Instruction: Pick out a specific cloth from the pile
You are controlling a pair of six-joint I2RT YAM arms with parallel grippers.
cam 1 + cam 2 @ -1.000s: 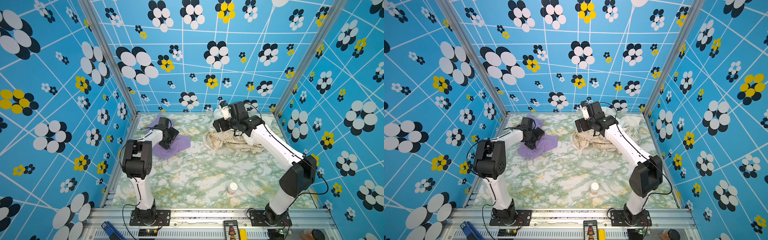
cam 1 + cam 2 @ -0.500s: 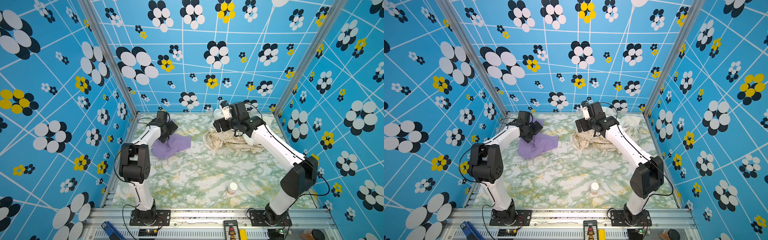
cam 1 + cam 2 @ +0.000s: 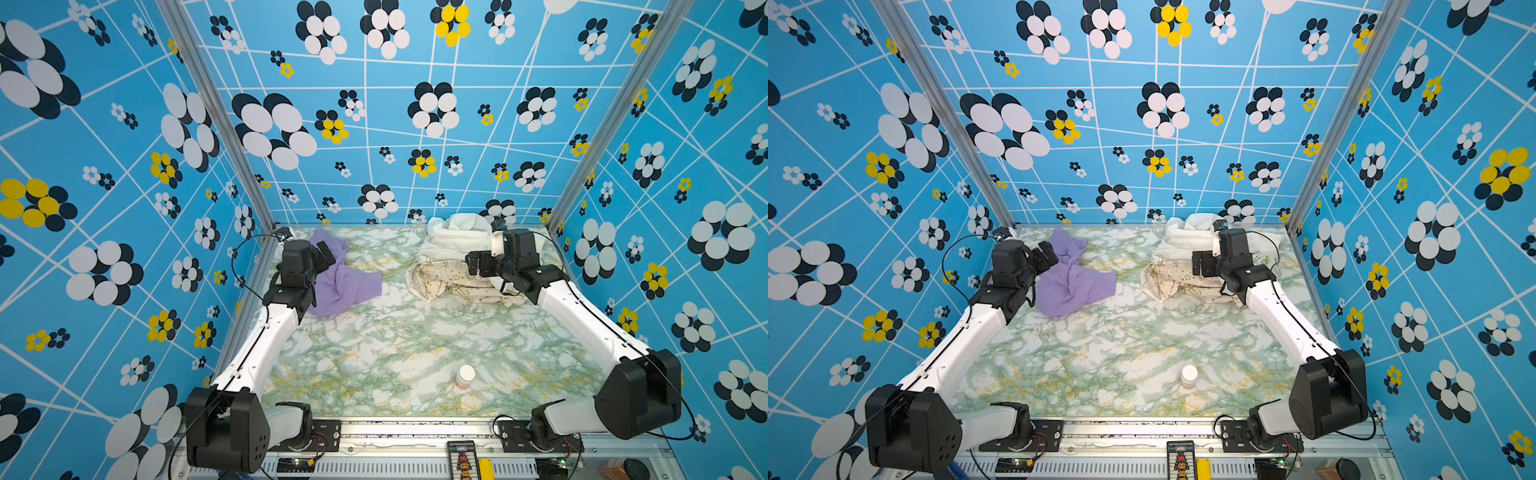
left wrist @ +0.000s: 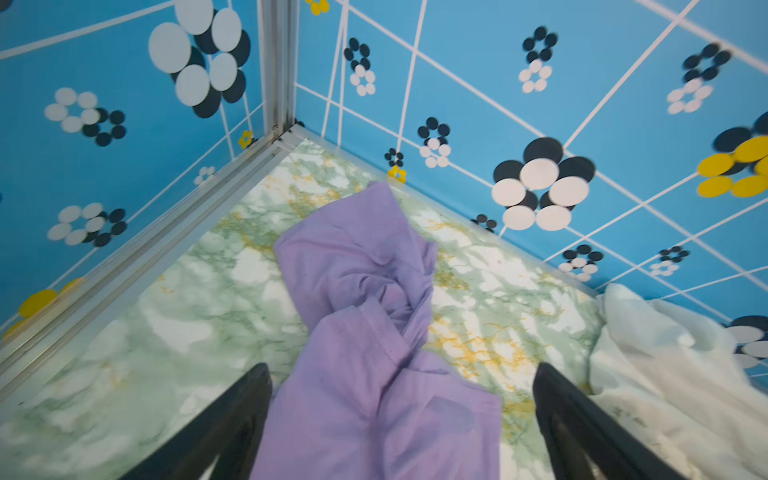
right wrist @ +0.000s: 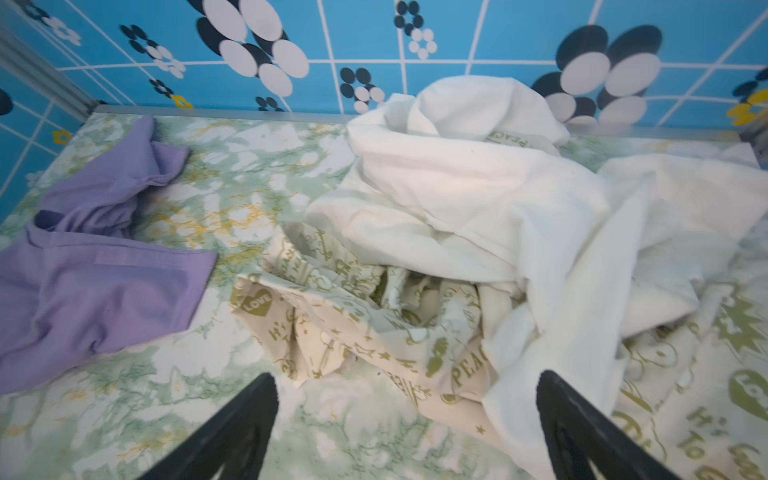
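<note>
Top views are both showing the cloth (image 3: 347, 284) (image 3: 1075, 286) lying crumpled on the table (image 3: 395, 340) (image 3: 1121, 345) at the far left, well apart from the pile (image 3: 446, 276) (image 3: 1173, 282), which is sitting at the far right against the back wall (image 3: 374, 124). The left gripper (image 3: 326, 251) (image 3: 1047, 254) is hanging over the far end of the cloth with its jaws spread wide and nothing between them. The right gripper (image 3: 478, 264) (image 3: 1201, 264) is hovering over the pile, jaws likewise wide apart and holding nothing. A small bottle (image 3: 464, 376) (image 3: 1188, 376) is standing alone near the front edge.

Left wrist view is looking down at the cloth (image 4: 365, 332), which is stretching from between the two dark fingers (image 4: 232, 415) toward the corner; the left gripper (image 4: 399, 370) is gaping, and I cannot tell whether it is touching the fabric. White folds of the pile (image 4: 665, 374) are showing at one side.

Right wrist view is showing the right gripper (image 5: 405, 378) gaping, its fingers (image 5: 582, 415) spread above the pile (image 5: 457, 208), where white cloth is lying over cream cloth with olive-gold prints. The cloth (image 5: 104, 282) is lying apart from it on bare table (image 5: 249, 187).
</note>
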